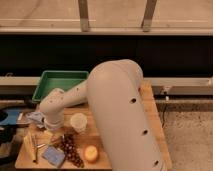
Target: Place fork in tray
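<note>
The green tray (46,84) sits at the back left of the wooden table, partly hidden behind my arm. My gripper (49,133) hangs under the white wrist, low over the left part of the table, just left of the white cup (78,121). A thin silvery utensil that looks like the fork (42,145) lies on the wood just below the gripper, beside a yellowish utensil (31,147). The wrist hides most of the gripper.
Dark grapes (70,148), an orange fruit (90,153) and a small blue square pad (53,156) lie near the front edge. A crumpled pale bag (35,118) lies at the left. My bulky white arm (120,110) covers the table's middle and right.
</note>
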You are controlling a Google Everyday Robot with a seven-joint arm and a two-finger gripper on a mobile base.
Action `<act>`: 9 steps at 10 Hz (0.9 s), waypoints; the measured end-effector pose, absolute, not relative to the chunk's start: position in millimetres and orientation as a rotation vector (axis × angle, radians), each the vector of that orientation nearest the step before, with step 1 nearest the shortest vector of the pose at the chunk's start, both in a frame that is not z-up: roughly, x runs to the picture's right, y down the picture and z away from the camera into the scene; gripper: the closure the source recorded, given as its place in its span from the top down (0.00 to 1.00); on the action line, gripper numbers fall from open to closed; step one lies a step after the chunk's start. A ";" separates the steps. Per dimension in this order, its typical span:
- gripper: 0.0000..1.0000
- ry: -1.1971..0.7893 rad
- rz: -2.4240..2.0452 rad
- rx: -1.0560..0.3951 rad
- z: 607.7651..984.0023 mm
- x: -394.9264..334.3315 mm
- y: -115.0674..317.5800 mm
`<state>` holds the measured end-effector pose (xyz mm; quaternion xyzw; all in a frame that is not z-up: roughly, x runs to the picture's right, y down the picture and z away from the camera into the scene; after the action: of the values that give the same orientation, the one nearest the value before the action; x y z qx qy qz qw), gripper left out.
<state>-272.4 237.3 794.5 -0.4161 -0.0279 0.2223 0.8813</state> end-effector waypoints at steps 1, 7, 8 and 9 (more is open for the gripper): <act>0.74 -0.052 0.462 -0.850 794.1 -273.8 237.4; 0.74 -0.027 0.484 -0.822 803.5 -266.2 239.3; 0.74 -0.025 0.485 -0.821 804.9 -267.7 241.0; 0.74 -0.022 0.484 -0.822 805.7 -268.8 242.5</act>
<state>-268.8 242.5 805.7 -0.3954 -0.0104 0.2331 0.8884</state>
